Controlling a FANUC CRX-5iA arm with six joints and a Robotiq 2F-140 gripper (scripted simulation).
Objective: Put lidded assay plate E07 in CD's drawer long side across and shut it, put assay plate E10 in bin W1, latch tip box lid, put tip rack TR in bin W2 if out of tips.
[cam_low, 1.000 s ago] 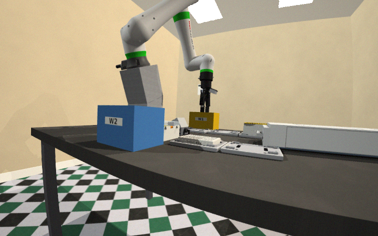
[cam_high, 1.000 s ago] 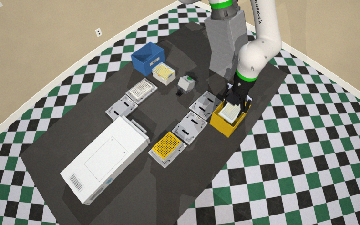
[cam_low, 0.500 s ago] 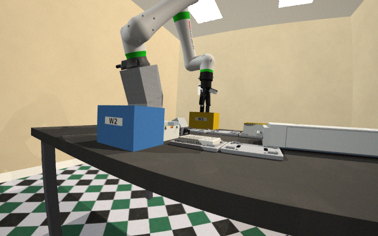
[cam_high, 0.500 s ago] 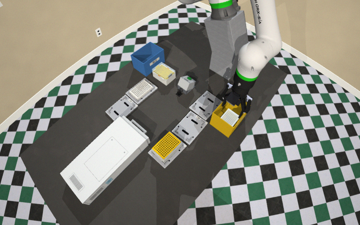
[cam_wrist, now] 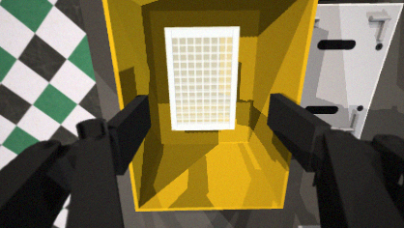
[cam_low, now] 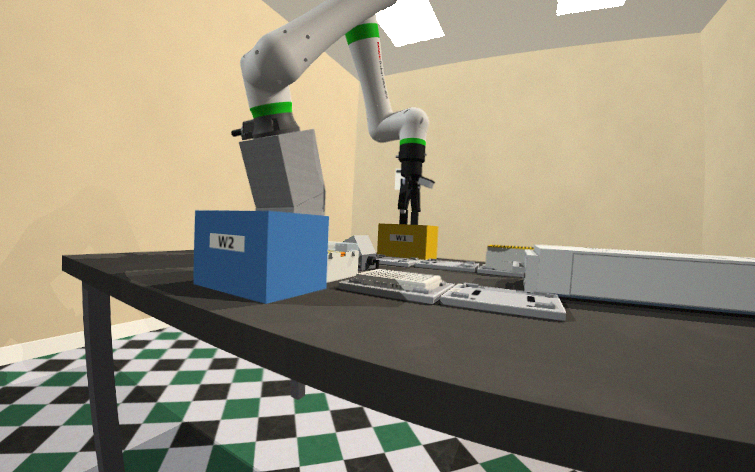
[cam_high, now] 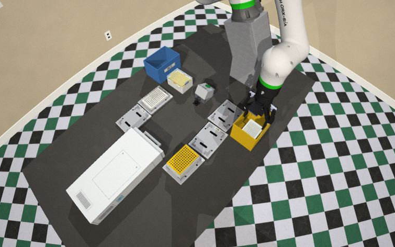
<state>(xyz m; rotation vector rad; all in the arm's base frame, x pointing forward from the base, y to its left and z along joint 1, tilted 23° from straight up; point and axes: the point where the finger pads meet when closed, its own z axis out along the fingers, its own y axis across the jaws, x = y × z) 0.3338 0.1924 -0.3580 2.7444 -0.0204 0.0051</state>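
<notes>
The gripper [cam_wrist: 208, 132] hangs over the open yellow bin [cam_high: 244, 134], its two fingers spread wide with only air between them, touching neither the walls nor the clear plate [cam_wrist: 202, 77], which lies down on the bin's floor. The wrist view alone looks straight into the bin and shows the plate whole, well below the fingertips; the top view shows most of the plate [cam_high: 251, 128] beside the gripper [cam_high: 256, 114]. The exterior view hides the plate altogether but is the only one where the W1 label on the yellow bin [cam_low: 407, 240] and the W2 label on the blue bin [cam_low: 260, 255] can be read, and it shows the gripper [cam_low: 408, 218] just above the yellow bin's rim. From above, the tabletop [cam_high: 168, 202] carries two bins, one yellow near the right edge and one blue [cam_high: 161, 63] near the far left corner. There are five grey deck pads, three of them bare, one [cam_high: 185, 174] holding a yellow perforated rack [cam_high: 182, 159] and one holding a white gridded plate [cam_high: 154, 98]. One tip box [cam_high: 179, 80] sits beside the blue bin, one green key [cam_high: 204, 91] next to it, and one long white cooler [cam_high: 114, 178] lies toward the near left corner.
</notes>
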